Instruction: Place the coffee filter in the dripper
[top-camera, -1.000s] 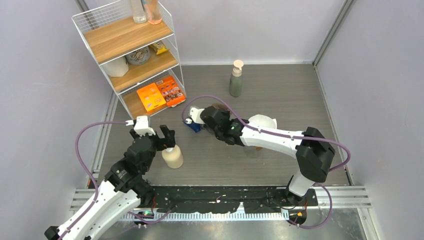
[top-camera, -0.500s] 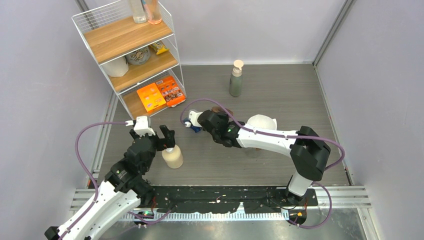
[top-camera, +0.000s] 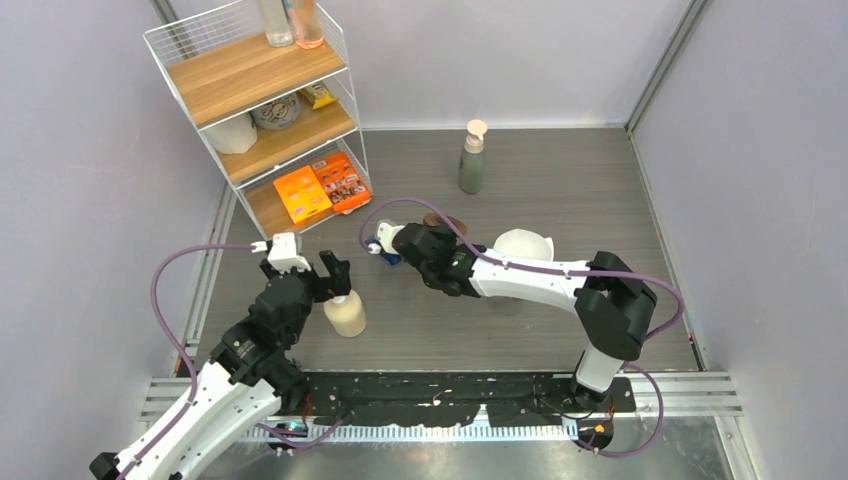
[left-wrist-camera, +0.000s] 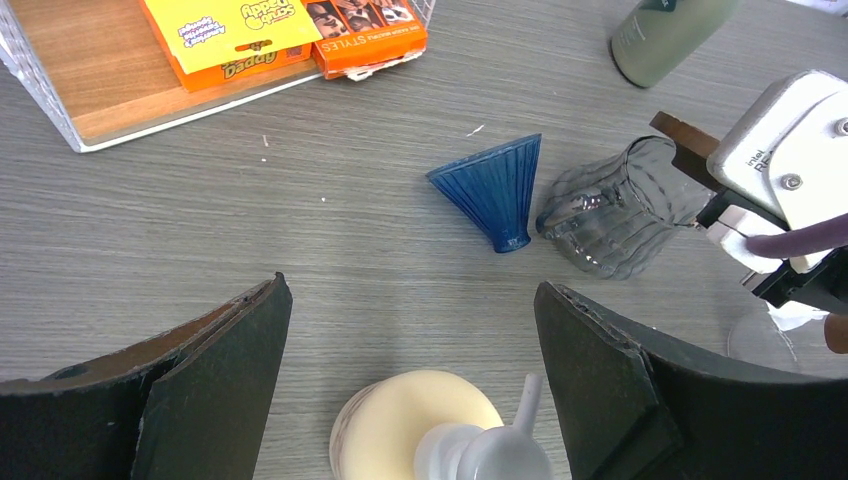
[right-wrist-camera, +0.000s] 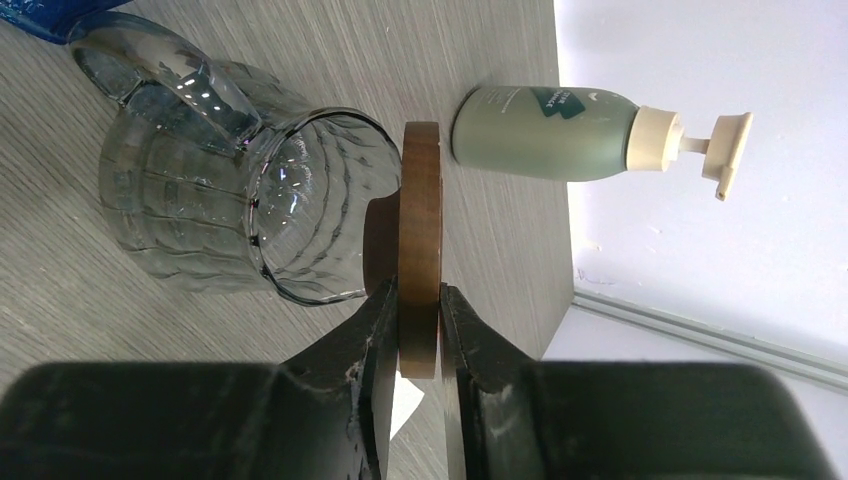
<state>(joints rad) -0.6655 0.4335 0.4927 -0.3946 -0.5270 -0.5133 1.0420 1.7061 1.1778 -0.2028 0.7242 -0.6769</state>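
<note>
A blue ribbed cone, the dripper (left-wrist-camera: 490, 190) (top-camera: 386, 256), lies on its side on the grey table. Beside it a ribbed glass jug (left-wrist-camera: 610, 215) (right-wrist-camera: 200, 200) with a handle stands upright. A round wooden disc (right-wrist-camera: 420, 230) (top-camera: 446, 222) is held level above the jug's mouth, and my right gripper (right-wrist-camera: 420, 295) (top-camera: 435, 234) is shut on its rim. The white paper coffee filter (top-camera: 525, 243) sits to the right, behind my right forearm. My left gripper (left-wrist-camera: 410, 290) (top-camera: 318, 270) hangs open above a cream pump bottle (left-wrist-camera: 420, 430) (top-camera: 346, 315), touching nothing.
A wire shelf (top-camera: 262, 110) with wooden boards stands at the back left, with orange boxes (top-camera: 322, 185) (left-wrist-camera: 290, 35) on its lowest board. A green pump bottle (top-camera: 472, 158) (right-wrist-camera: 545, 130) stands behind the jug. Walls close in on the left, back and right.
My right arm has moved slightly down with the wooden disc between its fingers. The left arm has not moved.
</note>
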